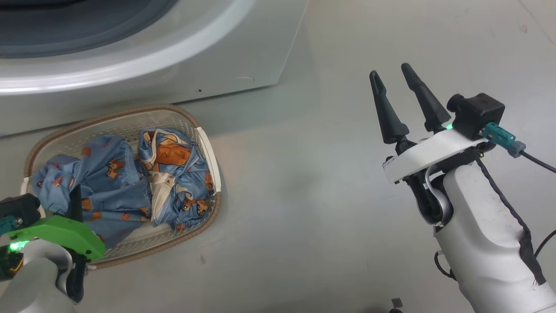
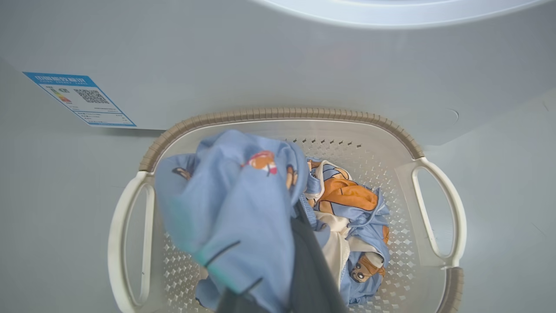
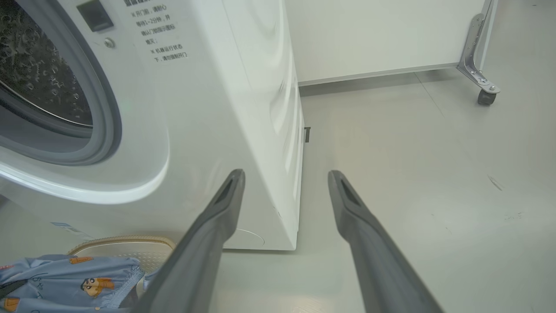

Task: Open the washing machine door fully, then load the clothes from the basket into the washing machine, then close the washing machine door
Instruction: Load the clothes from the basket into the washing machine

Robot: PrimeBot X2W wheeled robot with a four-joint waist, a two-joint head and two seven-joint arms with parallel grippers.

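The cream basket [image 1: 130,112] stands on the floor in front of the white washing machine [image 1: 182,65], holding blue printed clothes [image 1: 130,174]. My left gripper [image 1: 76,198] reaches into the basket's near left side. In the left wrist view it [image 2: 304,243] is shut on a blue piece of the clothes [image 2: 234,204], which is bunched and raised above the basket [image 2: 282,115]; more clothes [image 2: 347,204] lie beneath. My right gripper [image 1: 390,70] hangs open over bare floor to the right. In the right wrist view it [image 3: 285,174] faces the machine's corner, with the steel drum [image 3: 39,65] exposed. The washing machine door is out of view.
A blue label sticker [image 2: 80,99] sits low on the machine's front. Behind the machine there is a pale wall panel [image 3: 382,34] and a metal bracket leg on a caster [image 3: 482,89]. Grey floor [image 1: 304,195] spreads between basket and right arm.
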